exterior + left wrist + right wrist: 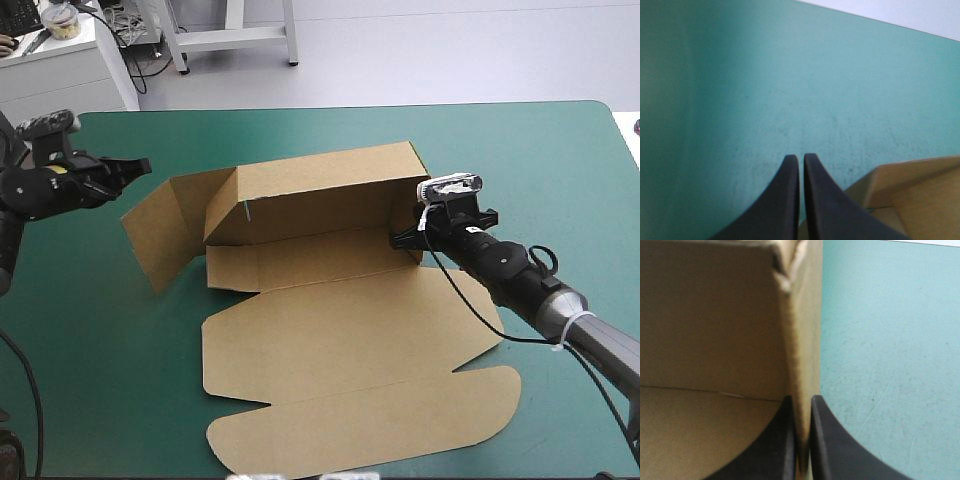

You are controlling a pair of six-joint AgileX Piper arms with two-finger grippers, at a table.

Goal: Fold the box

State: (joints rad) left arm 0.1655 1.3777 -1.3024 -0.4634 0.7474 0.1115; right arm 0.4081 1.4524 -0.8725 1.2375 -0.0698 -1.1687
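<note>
We see one brown box [330, 330], a cut sheet of board, lying mid-table on the teal-green cover [560, 150], and two grippers. The box is partly raised. Its long far wall stands up, a side flap at its left end leans outward, and the wide lid panels lie flat toward the near edge. Inside the raised walls we see only the bare board floor. The right gripper [405, 238] is at the box's right end, its two black fingers pinching the upright end wall between them. The left gripper [140, 165] hovers beyond the left flap, fingers pressed together, apart from the board.
</note>
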